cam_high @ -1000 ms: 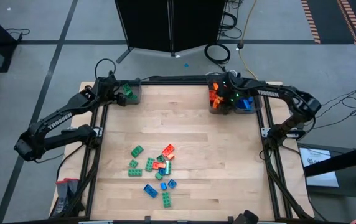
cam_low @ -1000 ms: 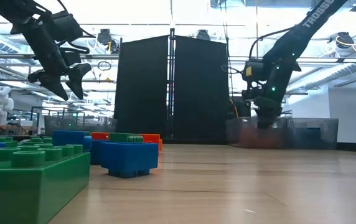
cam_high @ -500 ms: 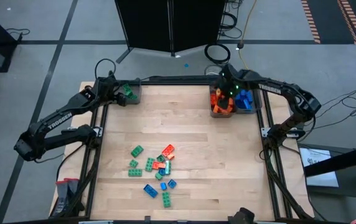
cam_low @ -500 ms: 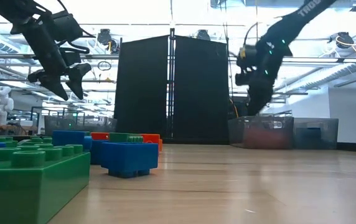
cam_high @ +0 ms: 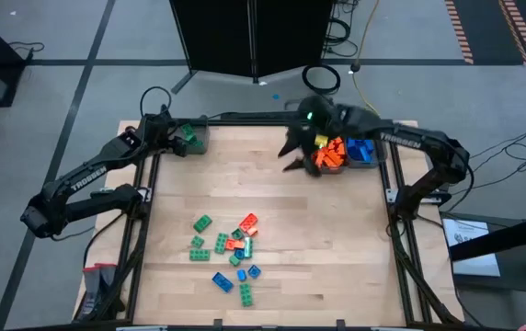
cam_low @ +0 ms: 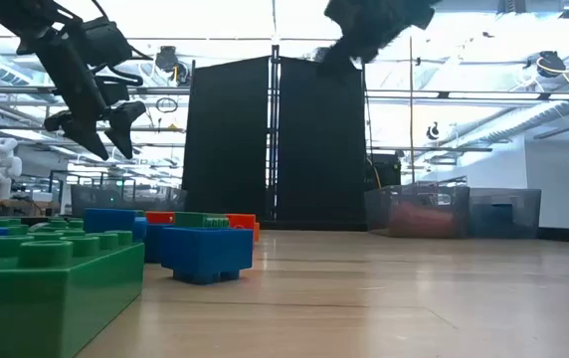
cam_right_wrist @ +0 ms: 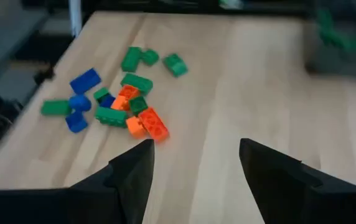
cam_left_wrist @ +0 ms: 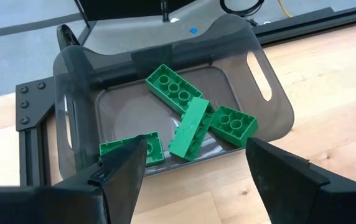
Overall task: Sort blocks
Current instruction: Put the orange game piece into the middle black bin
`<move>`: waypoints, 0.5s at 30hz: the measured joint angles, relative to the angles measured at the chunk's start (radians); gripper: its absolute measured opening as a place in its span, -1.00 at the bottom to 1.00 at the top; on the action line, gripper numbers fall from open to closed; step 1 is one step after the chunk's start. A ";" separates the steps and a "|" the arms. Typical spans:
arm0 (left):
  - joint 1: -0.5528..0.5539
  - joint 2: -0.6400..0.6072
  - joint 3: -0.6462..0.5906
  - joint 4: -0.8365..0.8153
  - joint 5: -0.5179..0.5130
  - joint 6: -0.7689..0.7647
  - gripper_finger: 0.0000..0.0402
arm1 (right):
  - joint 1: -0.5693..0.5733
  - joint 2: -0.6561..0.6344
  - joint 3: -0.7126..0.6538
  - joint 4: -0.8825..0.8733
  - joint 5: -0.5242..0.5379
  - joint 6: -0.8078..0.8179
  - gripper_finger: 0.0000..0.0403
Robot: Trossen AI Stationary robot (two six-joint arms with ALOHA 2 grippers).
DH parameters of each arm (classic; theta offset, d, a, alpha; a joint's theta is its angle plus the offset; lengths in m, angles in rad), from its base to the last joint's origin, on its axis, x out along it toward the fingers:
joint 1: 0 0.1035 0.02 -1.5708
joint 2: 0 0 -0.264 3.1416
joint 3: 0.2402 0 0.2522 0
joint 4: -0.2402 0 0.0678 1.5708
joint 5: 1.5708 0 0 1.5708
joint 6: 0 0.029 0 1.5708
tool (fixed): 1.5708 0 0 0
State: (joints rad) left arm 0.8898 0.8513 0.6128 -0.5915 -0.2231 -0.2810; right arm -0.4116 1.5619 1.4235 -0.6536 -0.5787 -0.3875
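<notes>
Three grey bins stand along the far edge of the wooden bench (cam_high: 337,239): one at the left corner (cam_high: 192,138) holding green blocks (cam_left_wrist: 193,121), and two side by side at the right, one (cam_high: 328,154) with orange blocks (cam_high: 330,154) and the next (cam_high: 362,151) with blue blocks (cam_high: 361,150). A loose pile of green, orange and blue blocks (cam_high: 229,250) lies on the bench's near half, well apart from every bin.

The left end effector (cam_high: 175,131) hangs above the green bin, its fingers (cam_left_wrist: 119,180) spread wide and empty, the four green blocks showing between them in the left wrist view.

The right end effector (cam_high: 294,151) is raised above the bench just beside the orange bin, on the side toward the bench's middle. Its fingers (cam_right_wrist: 131,171) stand apart with nothing between them; the pile (cam_right_wrist: 112,99) shows beyond them in its wrist view. In the low view this arm is blurred, so its height is hard to judge.
</notes>
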 joint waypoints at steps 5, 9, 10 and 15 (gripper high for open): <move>0.000 0.000 0.000 0.007 -0.004 0.000 0.38 | 0.148 0.061 -0.001 0.117 0.128 -0.103 0.14; 0.000 0.001 0.000 0.008 -0.004 -0.001 0.38 | 0.196 0.129 0.000 0.190 0.132 -0.143 0.14; 0.000 0.001 0.000 0.008 -0.004 -0.001 0.38 | 0.202 0.152 0.000 0.201 0.133 -0.157 0.14; 0.000 0.004 0.000 0.007 -0.004 -0.001 0.38 | 0.231 0.259 -0.001 0.234 0.135 -0.214 0.15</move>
State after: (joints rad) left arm 0.8902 0.8555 0.6128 -0.5846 -0.2268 -0.2821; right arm -0.1802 1.8212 1.4227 -0.4196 -0.4439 -0.6013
